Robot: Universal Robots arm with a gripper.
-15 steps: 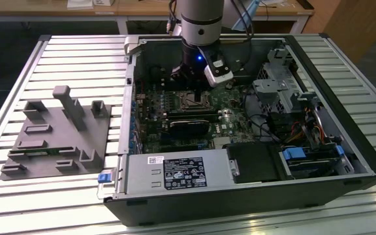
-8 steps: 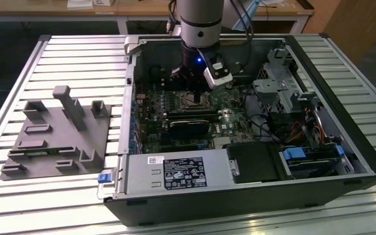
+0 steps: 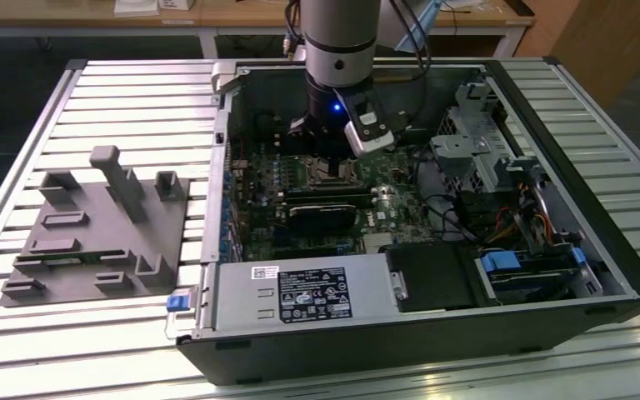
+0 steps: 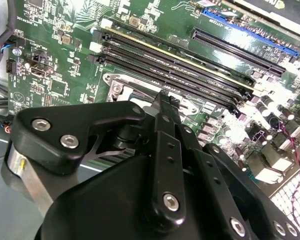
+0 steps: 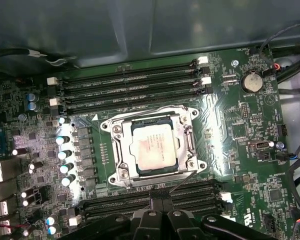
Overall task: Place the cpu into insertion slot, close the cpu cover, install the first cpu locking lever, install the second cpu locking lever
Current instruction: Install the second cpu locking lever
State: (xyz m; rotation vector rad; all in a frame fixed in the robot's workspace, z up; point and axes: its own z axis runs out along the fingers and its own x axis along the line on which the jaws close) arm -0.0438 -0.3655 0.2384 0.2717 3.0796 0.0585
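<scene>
The open computer case (image 3: pixel 432 208) lies on a slatted table (image 3: pixel 131 100), its green motherboard (image 5: pixel 240 130) facing up. In the first wrist view the cpu (image 5: pixel 153 147) already sits in the insertion slot (image 5: pixel 121 172), with the cpu cover (image 5: pixel 188 131) framing it. The gripper (image 5: pixel 160 202) hovers beside the socket, fingers drawn close and holding nothing. Judging by this, lever work is in hand; it calls for a precise hook and push.

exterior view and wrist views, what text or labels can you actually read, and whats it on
Black label on the power supply, exterior view: white print and marks, too small to read.
Small white sticker beside it: too small to read.
Face of the cpu, first wrist view: faint print, blurred.
Green circuit board: white markings, too small to read.
No text can be quoted.
</scene>
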